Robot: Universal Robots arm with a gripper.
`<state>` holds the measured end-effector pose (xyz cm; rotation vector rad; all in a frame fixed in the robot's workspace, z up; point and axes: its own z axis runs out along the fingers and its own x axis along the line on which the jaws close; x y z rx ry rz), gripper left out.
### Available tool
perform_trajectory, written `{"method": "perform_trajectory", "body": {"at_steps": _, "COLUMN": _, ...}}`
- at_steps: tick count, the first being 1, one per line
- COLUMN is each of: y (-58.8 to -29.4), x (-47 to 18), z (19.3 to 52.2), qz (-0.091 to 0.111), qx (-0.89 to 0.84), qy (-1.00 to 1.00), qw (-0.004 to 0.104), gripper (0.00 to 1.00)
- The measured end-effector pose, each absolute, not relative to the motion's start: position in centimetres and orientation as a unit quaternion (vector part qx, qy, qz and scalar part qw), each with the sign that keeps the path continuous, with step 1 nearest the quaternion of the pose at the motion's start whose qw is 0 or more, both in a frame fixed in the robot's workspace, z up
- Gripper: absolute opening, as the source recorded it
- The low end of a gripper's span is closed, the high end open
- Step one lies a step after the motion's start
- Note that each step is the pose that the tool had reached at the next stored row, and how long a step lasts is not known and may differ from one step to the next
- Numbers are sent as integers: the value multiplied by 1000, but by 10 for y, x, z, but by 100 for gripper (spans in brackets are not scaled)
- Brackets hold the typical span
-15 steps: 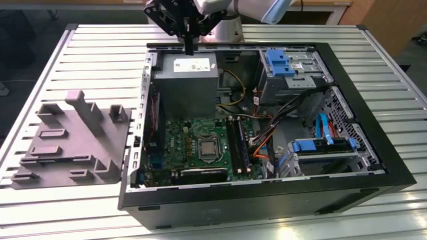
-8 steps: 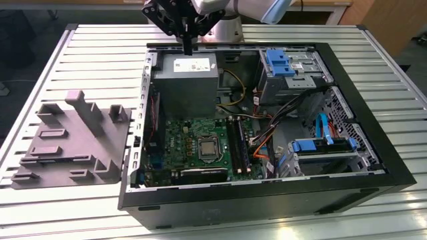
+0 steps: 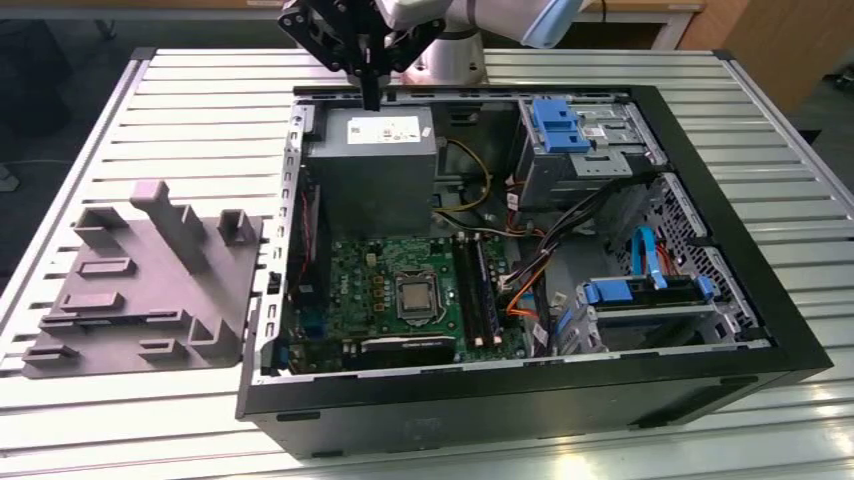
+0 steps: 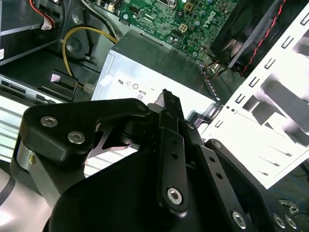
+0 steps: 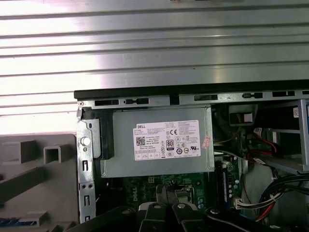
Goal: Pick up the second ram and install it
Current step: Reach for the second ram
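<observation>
My gripper (image 3: pixel 371 98) hangs above the back edge of the open computer case (image 3: pixel 747 300), over the grey power supply (image 3: pixel 374 150). Its black fingers (image 4: pixel 169 104) are pressed together with nothing showing between them. On the green motherboard (image 3: pixel 380 290), a dark bluish ram stick (image 3: pixel 481 290) stands in the long black memory slots, far below the gripper. The first wrist view shows the same ram stick (image 5: pixel 225 181) upright beside the power supply (image 5: pixel 159 145). I cannot tell whether this stick is the second ram.
A grey plastic fixture (image 3: pixel 147 280) with upright tabs lies on the slatted table at the exterior view's left. A short bluish strip (image 5: pixel 9 221) sits on it. Blue drive brackets (image 3: pixel 561 125), orange and yellow cables (image 3: pixel 521 290) and a fan (image 4: pixel 251 29) crowd the case.
</observation>
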<state>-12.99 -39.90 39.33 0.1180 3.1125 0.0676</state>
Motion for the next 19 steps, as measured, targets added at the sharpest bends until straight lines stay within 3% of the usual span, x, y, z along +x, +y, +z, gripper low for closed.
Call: {"method": "perform_trajectory", "body": {"at_steps": 19, "y": -399, "x": -137, "z": 393, "qz": 22, "qx": 38, "qy": 999, "qw": 13, "gripper": 11}}
